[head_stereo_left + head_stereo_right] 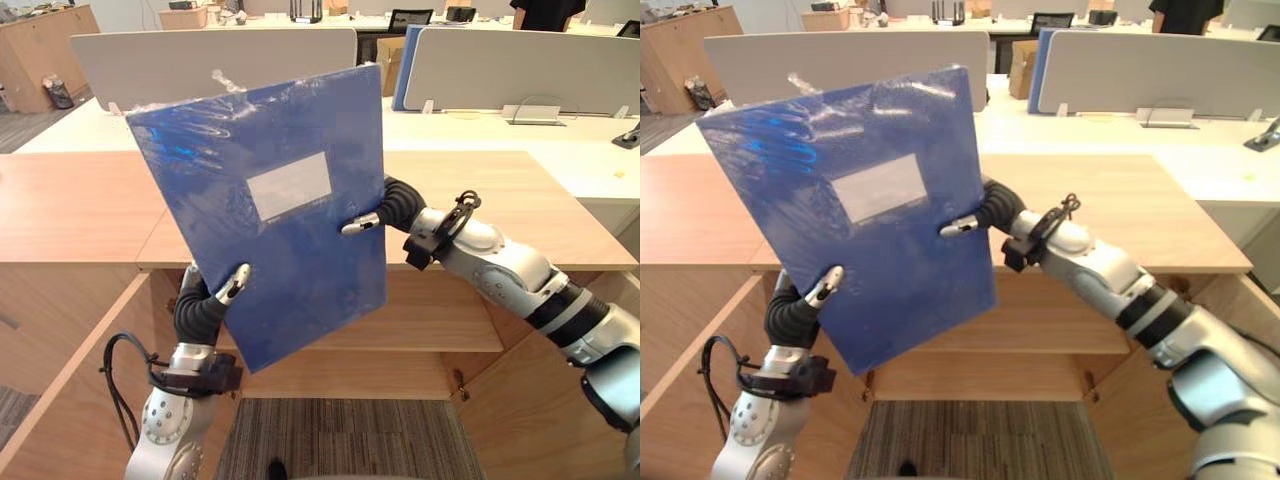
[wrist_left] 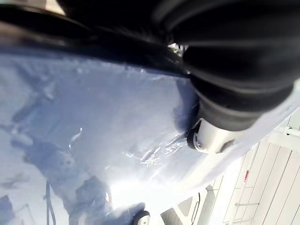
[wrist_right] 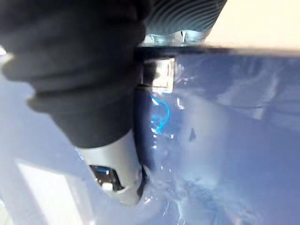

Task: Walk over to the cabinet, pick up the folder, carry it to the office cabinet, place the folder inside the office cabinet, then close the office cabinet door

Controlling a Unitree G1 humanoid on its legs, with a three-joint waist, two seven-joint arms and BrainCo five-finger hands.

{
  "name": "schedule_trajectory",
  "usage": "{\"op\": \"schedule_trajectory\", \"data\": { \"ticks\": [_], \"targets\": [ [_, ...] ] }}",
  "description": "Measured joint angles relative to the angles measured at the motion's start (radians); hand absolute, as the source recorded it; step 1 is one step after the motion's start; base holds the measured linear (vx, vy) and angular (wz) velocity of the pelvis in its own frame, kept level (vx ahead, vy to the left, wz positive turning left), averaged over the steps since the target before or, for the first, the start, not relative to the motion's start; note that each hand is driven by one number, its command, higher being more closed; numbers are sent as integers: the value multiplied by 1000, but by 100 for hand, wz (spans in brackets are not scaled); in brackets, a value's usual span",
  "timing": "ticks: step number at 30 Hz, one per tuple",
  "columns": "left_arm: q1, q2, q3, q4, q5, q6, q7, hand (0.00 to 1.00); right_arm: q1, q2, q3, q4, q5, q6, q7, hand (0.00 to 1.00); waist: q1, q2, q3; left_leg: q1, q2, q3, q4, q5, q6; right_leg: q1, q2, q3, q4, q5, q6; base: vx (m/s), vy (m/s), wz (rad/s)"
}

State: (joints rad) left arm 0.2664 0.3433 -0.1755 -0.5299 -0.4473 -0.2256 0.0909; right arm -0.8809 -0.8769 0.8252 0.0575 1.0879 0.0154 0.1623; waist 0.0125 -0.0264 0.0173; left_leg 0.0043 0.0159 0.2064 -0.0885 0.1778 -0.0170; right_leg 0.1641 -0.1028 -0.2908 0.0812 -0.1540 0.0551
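Observation:
A large blue folder (image 1: 270,210) with a pale label, wrapped in clear film, stands upright and tilted in front of me, above the wooden cabinet. My left hand (image 1: 205,305) grips its lower left edge, thumb (image 1: 233,284) pressed on the front cover. My right hand (image 1: 392,212) holds the right edge, its thumb (image 1: 360,223) on the front too. The fingers of both hands are behind the folder. In the wrist views the blue cover (image 2: 93,140) (image 3: 225,140) lies right against each thumb.
The wooden cabinet top (image 1: 80,205) spreads left and right behind the folder, with an open shelf (image 1: 430,320) below it and carpet (image 1: 330,435) at the bottom. White desks with grey dividers (image 1: 520,65) stand beyond. A person (image 1: 545,12) stands at the far back right.

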Motion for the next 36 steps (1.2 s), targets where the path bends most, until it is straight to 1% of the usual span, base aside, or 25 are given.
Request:
{"op": "schedule_trajectory", "data": {
  "ticks": [1, 2, 4, 6, 10, 11, 12, 13, 15, 17, 18, 19, 20, 22, 23, 25, 26, 27, 28, 29, 31, 32, 33, 35, 36],
  "targets": [
    [-11, 15, -1, 0, -5, 0, 1, 100, -1, -10, 18, 1, 27, 1, 9, 100, 4, 0, 0, -1, 0, -2, 0, 1, 0, 0, 0, -2, 0, 0, 0, -5, -1, 4],
    [-16, 23, -1, 0, -8, 0, 2, 0, -5, -16, 30, 2, 33, 1, 12, 100, 6, 0, 0, -1, 0, -3, 0, 2, 0, 0, 0, -3, 0, 0, 0, -5, -1, 4],
    [-23, 50, -9, 0, -27, -1, 2, 0, -21, -28, 55, 19, 38, 2, 31, 100, 7, 0, 0, -2, 0, -5, 0, 3, 0, 0, 0, -5, 1, 0, 0, -4, 0, 2],
    [-32, 67, -37, 0, -39, -9, 1, 0, -28, -51, 66, 20, 58, 1, 33, 100, 9, 0, 0, -2, -1, -7, 0, 4, 0, 0, 0, -7, 2, 0, 0, -10, 0, 3],
    [-47, 82, -81, 0, -88, -32, -1, 0, -28, -65, 60, 20, 71, -26, 38, 100, 7, 2, -1, -2, -1, -10, 0, 7, 0, 0, -1, -8, 4, 0, 0, 0, 0, 0],
    [-51, 101, -88, 0, -128, -40, -21, 0, -27, -65, 52, 19, 70, -41, 42, 100, 4, 2, -1, -2, 1, -10, 0, 8, 0, 0, -1, -7, 4, 0, -1, 0, 0, 0],
    [-52, 112, -93, 0, -148, -42, -34, 0, -24, -65, 47, 19, 70, -45, 44, 100, 4, 2, -1, -2, 2, -10, 0, 8, -1, 0, -1, -7, 4, 0, -1, 0, 0, 0],
    [-57, 132, -105, 0, -179, -46, -52, 0, -13, -66, 28, 17, 68, -46, 53, 100, 2, 2, -1, -2, 2, -10, 0, 9, -1, 0, -1, -7, 4, 0, -2, 0, 0, 0],
    [-60, 173, -124, 0, -263, -54, -112, 0, 24, -64, -12, 9, 65, -49, 71, 100, 1, 2, -1, -2, 3, -10, 0, 9, -1, -1, 0, -7, 4, 1, -2, 0, 0, 0],
    [-65, 219, -146, 0, -356, -58, -199, 0, 97, -63, -65, -19, 66, -53, 73, 100, -2, 2, -1, -3, 3, -10, 0, 9, -1, -1, -1, -7, 4, 1, -2, 0, 0, 0],
    [-65, 228, -150, 0, -382, -58, -220, 0, 119, -64, -81, -30, 65, -53, 74, 100, -4, 2, -1, -4, 3, -10, 0, 9, -1, -2, -1, -7, 4, 1, -2, 0, 0, 0],
    [-65, 248, -159, 4, -424, -57, -260, 0, 159, -65, -114, -51, 62, -54, 74, 100, -9, 2, -1, -5, 3, -10, 0, 9, -1, -3, -1, -5, 4, 1, -2, 0, 0, 0],
    [-65, 256, -163, 9, -432, -57, -277, 0, 178, -65, -131, -61, 58, -54, 74, 100, -11, 2, -1, -5, 3, -9, 0, 9, -1, -4, -1, -5, 4, 1, -2, 0, 0, 0],
    [-64, 280, -171, 33, -464, -46, -340, 0, 240, -67, -200, -98, 15, -54, 82, 100, -22, 3, -1, -7, 4, -8, 0, 9, -1, -6, -1, -3, 4, 1, -2, 0, 0, 0],
    [-63, 286, -175, 41, -465, -37, -358, 0, 258, -66, -222, -112, -2, -54, 86, 100, -24, 3, -1, -8, 4, -7, 0, 9, -1, -7, 0, -2, 4, 1, -2, 0, 0, -4],
    [-55, 308, -211, 89, -462, -9, -410, 0, 309, -61, -304, -163, -72, -58, 106, 100, -34, 5, 1, -11, 5, -4, 0, 9, -1, -12, 0, 1, 3, 3, -2, 0, 0, -5],
    [-44, 308, -221, 123, -456, 5, -432, 0, 343, -56, -364, -189, -118, -59, 110, 100, -38, 5, 1, -14, 6, -2, 0, 9, -2, -15, 0, 5, 2, 4, -2, 0, 0, -6],
    [-41, 308, -224, 145, -455, 13, -440, 0, 359, -48, -395, -200, -140, -62, 110, 100, -40, 5, 1, -15, 6, -1, 0, 9, -1, -17, 1, 7, 2, 4, -2, 0, 0, -8],
    [-27, 305, -225, 209, -445, 32, -451, 0, 396, -3, -476, -225, -187, -76, 108, 100, -48, 6, 1, -16, 7, 2, 0, 9, -1, -20, 1, 11, 2, 6, -2, -1, 0, -7],
    [-20, 301, -225, 235, -443, 40, -454, 0, 406, 18, -503, -233, -203, -85, 108, 100, -52, 7, 1, -16, 7, 3, 0, 9, -1, -21, 1, 14, 2, 6, -2, -2, 1, -11],
    [-5, 251, -221, 332, -420, 63, -463, 0, 439, 84, -603, -275, -279, -103, 95, 100, -55, 10, 0, -16, 8, 5, 0, 9, -2, -25, 1, 21, 1, 8, -2, -2, 2, -9],
    [-3, 207, -214, 391, -406, 71, -465, 0, 465, 116, -658, -312, -331, -113, 83, 100, -55, 10, 0, -16, 7, 5, 0, 9, -2, -25, 1, 21, 1, 9, -1, -4, 3, -3],
    [0, 182, -205, 421, -389, 75, -466, 0, 476, 137, -684, -333, -369, -119, 75, 100, -55, 10, 0, -16, 7, 6, 0, 9, -1, -25, 0, 21, 1, 10, -1, 0, 0, 0],
    [16, 91, -152, 542, -322, 81, -465, 0, 514, 211, -764, -413, -520, -148, 50, 100, -58, 12, -1, -16, 8, 6, 0, 9, -1, -26, 1, 21, 0, 12, -1, 0, 0, 0],
    [20, 68, -134, 592, -280, 81, -461, 0, 531, 235, -784, -443, -583, -167, 38, 100, -59, 13, -2, -16, 9, 6, 0, 9, -1, -26, 1, 21, 0, 12, -1, 0, 0, 0]
  ]
}}
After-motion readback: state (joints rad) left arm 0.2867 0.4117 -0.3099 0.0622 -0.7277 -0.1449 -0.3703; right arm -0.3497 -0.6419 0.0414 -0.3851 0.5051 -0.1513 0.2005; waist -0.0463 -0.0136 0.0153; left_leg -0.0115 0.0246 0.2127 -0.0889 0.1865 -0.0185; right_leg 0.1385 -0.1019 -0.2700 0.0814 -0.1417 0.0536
